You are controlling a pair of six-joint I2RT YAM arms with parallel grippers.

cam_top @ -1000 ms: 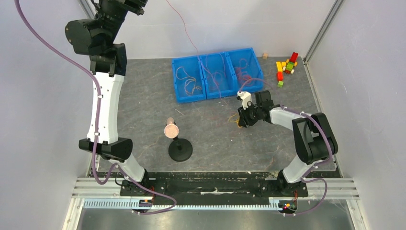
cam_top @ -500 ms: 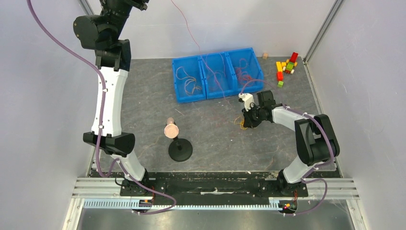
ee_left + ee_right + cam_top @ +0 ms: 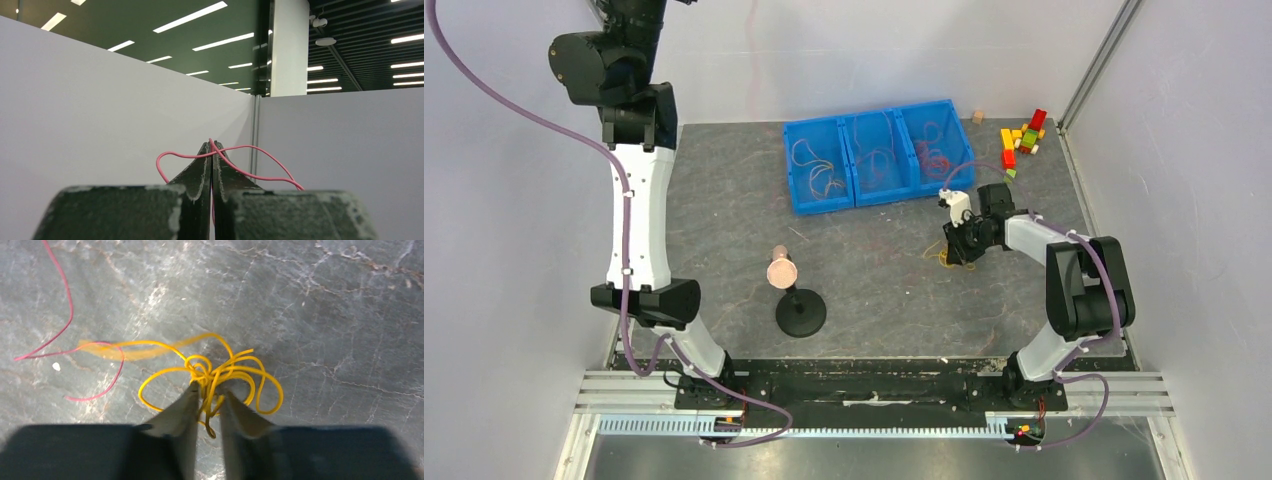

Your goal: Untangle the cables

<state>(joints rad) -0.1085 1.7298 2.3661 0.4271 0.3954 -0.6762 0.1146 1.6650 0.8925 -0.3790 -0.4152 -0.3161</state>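
In the left wrist view my left gripper [image 3: 212,150] is shut on a red-pink cable [image 3: 260,152] and held high against the white walls; the cable loops out to both sides of the tips. In the top view the left arm reaches up past the frame and its gripper is out of view. My right gripper [image 3: 956,250] is low on the mat, slightly open around a yellow cable tangle [image 3: 937,256]. In the right wrist view the gripper's parted fingers are around strands of the yellow tangle [image 3: 235,372]. A red-pink strand [image 3: 67,315] lies on the mat to its left.
A blue three-compartment bin [image 3: 872,201] with more loose cables stands at the back middle. A black stand [image 3: 801,313] with a round copper top [image 3: 782,272] is in the front middle. Coloured blocks [image 3: 1022,140] lie at the back right. White walls enclose the mat.
My right gripper has slid right with the yellow tangle. My left arm has moved slightly left, and the red-pink cable no longer hangs over the bins.
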